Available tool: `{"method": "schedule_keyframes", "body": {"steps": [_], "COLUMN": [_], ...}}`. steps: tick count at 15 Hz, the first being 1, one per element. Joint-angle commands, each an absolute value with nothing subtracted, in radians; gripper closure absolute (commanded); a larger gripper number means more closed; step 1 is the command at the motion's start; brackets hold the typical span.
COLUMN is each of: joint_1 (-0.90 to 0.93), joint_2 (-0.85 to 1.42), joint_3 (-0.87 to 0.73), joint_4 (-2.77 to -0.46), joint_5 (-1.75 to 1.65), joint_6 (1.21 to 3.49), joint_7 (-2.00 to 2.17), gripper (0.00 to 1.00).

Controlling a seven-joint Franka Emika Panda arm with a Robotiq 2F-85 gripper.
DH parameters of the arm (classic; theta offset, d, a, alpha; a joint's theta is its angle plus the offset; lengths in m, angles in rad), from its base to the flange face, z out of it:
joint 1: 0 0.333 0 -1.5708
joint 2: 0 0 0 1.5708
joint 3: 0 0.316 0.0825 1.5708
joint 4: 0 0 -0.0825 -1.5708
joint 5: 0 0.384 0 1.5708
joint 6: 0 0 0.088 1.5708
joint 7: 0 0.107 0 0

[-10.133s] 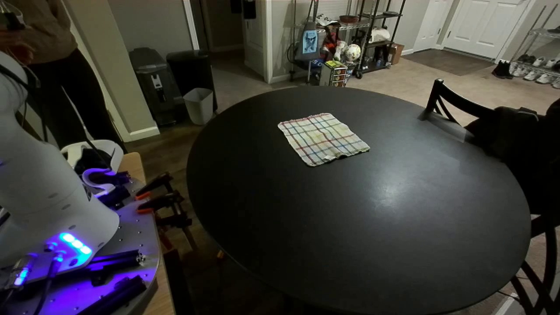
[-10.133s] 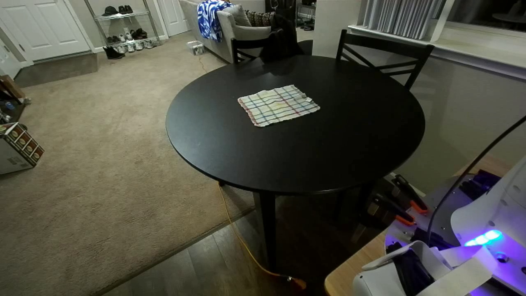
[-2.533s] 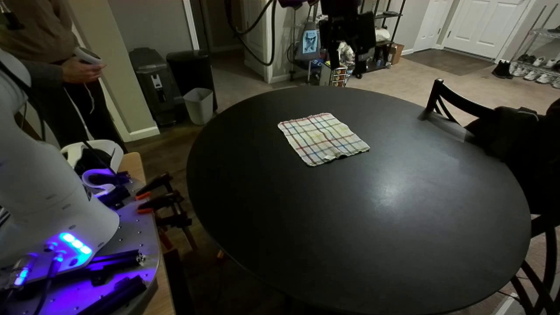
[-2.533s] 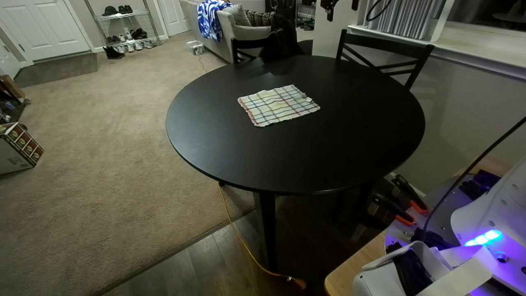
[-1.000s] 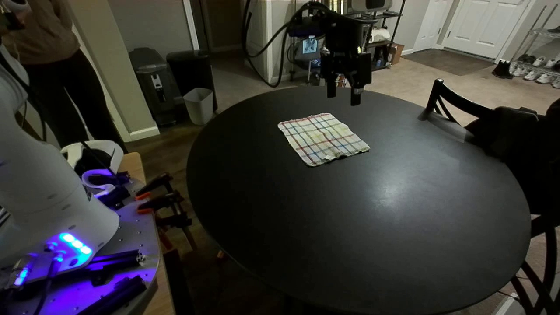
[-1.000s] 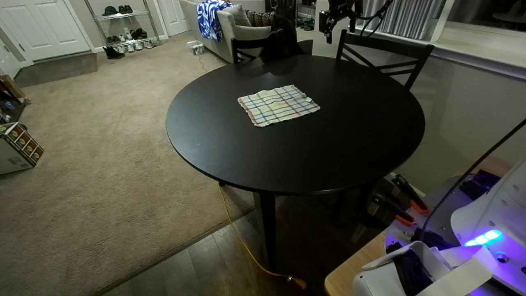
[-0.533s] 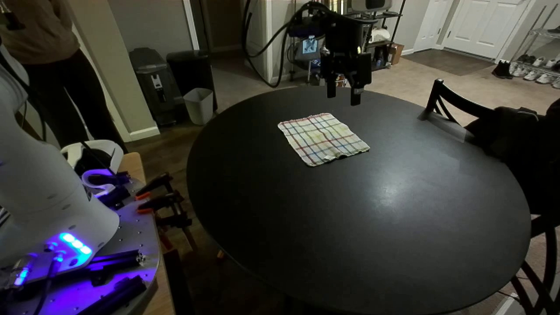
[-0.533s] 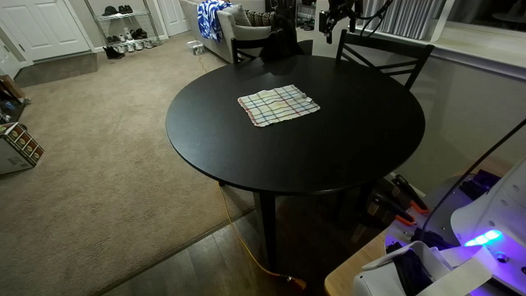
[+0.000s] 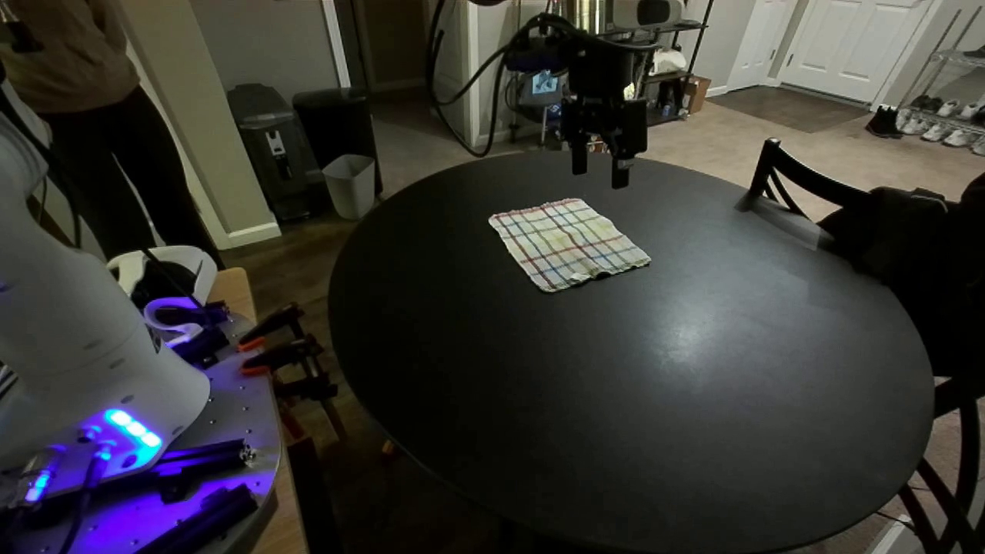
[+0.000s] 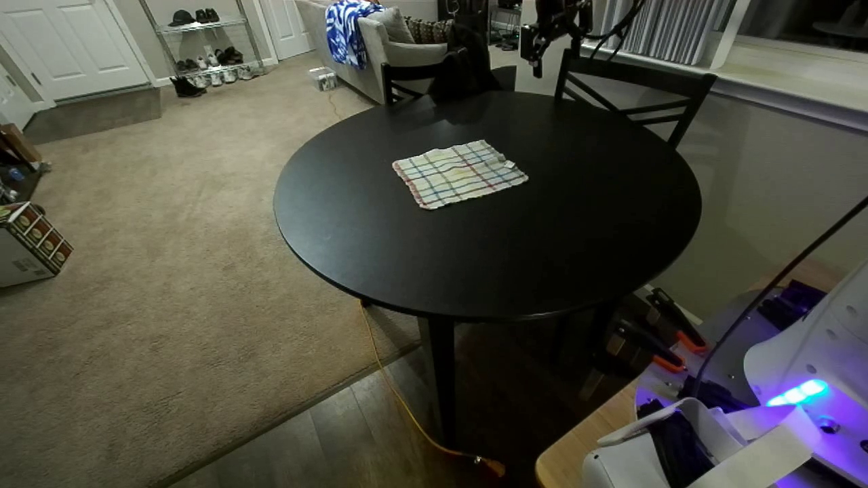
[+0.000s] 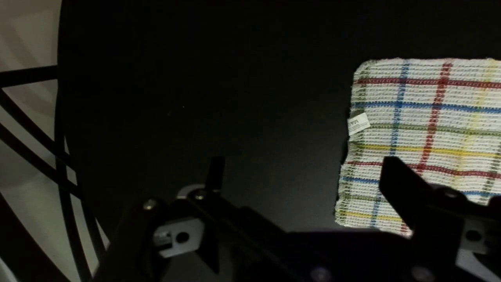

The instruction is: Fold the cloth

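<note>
cloth [image 11: 426, 137]: white, plaid of red, blue, green, yellow | table [image 9: 616, 377]: black | pincer [image 9: 599, 171]: black | carpet [image 10: 190, 230]: beige

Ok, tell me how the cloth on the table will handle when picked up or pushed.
The cloth will probably droop when lifted: its soft-looking weave lies nearly flat on the table. It looks thin, so likely light for its size. Pushed, it may bunch: one edge is wavy.
</note>
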State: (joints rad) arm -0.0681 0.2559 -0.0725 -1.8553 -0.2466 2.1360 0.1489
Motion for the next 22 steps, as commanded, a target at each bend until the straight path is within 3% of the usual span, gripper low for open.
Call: {"method": "schedule_keyframes", "body": {"steps": [1, 10, 22], "joint_1": [-0.04, -0.028, -0.214], "joint_2": [0.302, 0.424, 0.745], "joint_3": [-0.07, -0.044, -0.005], "joint_4": [-1.829, -1.744, -1.296], "joint_5": [-0.219, -0.095, 0.137], "joint_6": [2.159, 2.203, 2.053], "joint_7": [0.186, 0.143, -0.106], "gripper": [0.0, 0.0, 0.0]}}
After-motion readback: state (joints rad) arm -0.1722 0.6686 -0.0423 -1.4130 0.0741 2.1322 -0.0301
